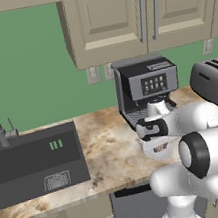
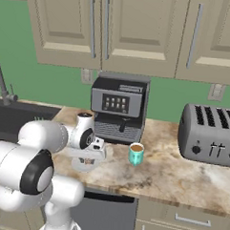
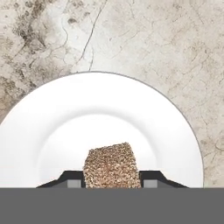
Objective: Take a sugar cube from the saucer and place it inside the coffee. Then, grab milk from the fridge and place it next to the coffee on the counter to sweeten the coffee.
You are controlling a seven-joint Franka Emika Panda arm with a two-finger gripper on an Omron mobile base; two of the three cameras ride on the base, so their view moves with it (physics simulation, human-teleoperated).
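the cube (image 3: 112,165) is seen clamped at its two sides by the gripper (image 3: 112,180) over the saucer (image 3: 52,131); it is judged light, crumbly, best squeezed gently.

The arm (image 2: 42,180) is glossy white, built of rounded bulbous segments (dark bands ring the joints), ending in small dark fingers (image 3: 70,178).
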